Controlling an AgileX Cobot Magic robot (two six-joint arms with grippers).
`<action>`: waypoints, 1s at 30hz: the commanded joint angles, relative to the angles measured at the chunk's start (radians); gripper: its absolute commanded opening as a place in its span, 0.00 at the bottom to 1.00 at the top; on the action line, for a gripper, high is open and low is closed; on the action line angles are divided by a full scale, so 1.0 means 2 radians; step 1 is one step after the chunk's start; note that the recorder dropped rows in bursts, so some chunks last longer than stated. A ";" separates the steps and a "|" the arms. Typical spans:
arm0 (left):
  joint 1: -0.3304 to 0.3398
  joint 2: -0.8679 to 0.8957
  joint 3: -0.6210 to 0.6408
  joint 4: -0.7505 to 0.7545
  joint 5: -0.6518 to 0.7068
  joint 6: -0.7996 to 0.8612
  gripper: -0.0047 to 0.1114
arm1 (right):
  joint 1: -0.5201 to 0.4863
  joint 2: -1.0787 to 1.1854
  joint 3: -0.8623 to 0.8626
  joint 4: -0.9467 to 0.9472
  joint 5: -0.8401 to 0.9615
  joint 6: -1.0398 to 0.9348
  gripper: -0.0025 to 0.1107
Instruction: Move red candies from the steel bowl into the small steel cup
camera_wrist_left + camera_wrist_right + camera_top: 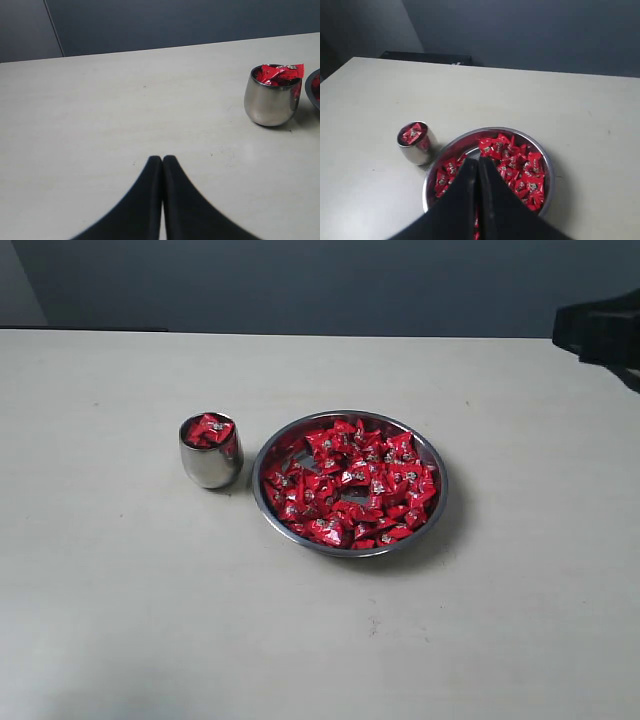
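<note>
Left wrist view clips the bowl [312,97]; exterior shows it whole. One bowl, one cup [208,465], countless candies [350,485]. Closed, empty: left tool [162,160], right tool [478,162].

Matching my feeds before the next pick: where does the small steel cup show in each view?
Exterior view: small steel cup left of centre, beside the steel bowl.
Left wrist view: cup beside the bowl's cropped rim.
Right wrist view: cup beside the bowl.
Shared landmark: the bowl.

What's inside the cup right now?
The cup holds red candies up to its rim; whatever lies beneath the top ones is hidden.
</note>
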 commanded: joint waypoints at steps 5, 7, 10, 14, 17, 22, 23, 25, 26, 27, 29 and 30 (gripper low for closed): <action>0.000 -0.002 -0.004 0.001 -0.003 -0.001 0.04 | -0.064 -0.042 0.063 0.005 -0.018 -0.003 0.02; 0.000 -0.002 -0.004 0.001 -0.003 -0.001 0.04 | -0.078 -0.052 0.070 0.007 -0.019 -0.003 0.02; 0.000 -0.002 -0.004 0.001 -0.003 -0.001 0.04 | -0.103 -0.070 0.072 0.009 -0.016 -0.003 0.02; 0.000 -0.002 -0.004 0.001 -0.003 -0.001 0.04 | -0.140 -0.095 0.072 0.010 -0.017 -0.001 0.02; 0.000 -0.002 -0.004 0.001 -0.003 -0.001 0.04 | -0.163 -0.110 0.072 0.008 -0.017 -0.001 0.02; 0.000 -0.002 -0.004 0.001 -0.003 -0.001 0.04 | -0.216 -0.143 0.072 -0.017 -0.017 -0.001 0.02; 0.000 -0.002 -0.004 0.001 -0.003 -0.001 0.04 | -0.222 -0.148 0.072 -0.020 -0.017 -0.001 0.02; 0.000 -0.002 -0.004 0.001 -0.003 -0.001 0.04 | -0.240 -0.166 0.072 -0.028 -0.016 -0.001 0.02; 0.000 -0.002 -0.004 0.001 -0.003 -0.001 0.04 | -0.248 -0.175 0.072 -0.033 -0.011 -0.001 0.02; 0.000 -0.002 -0.004 0.001 -0.003 -0.001 0.04 | -0.257 -0.185 0.072 -0.038 0.000 -0.002 0.02; 0.000 -0.002 -0.004 0.001 -0.003 -0.001 0.04 | -0.268 -0.206 0.072 -0.050 0.029 -0.003 0.02; 0.000 -0.002 -0.004 0.001 -0.003 -0.001 0.04 | -0.272 -0.221 0.072 -0.053 0.038 -0.003 0.02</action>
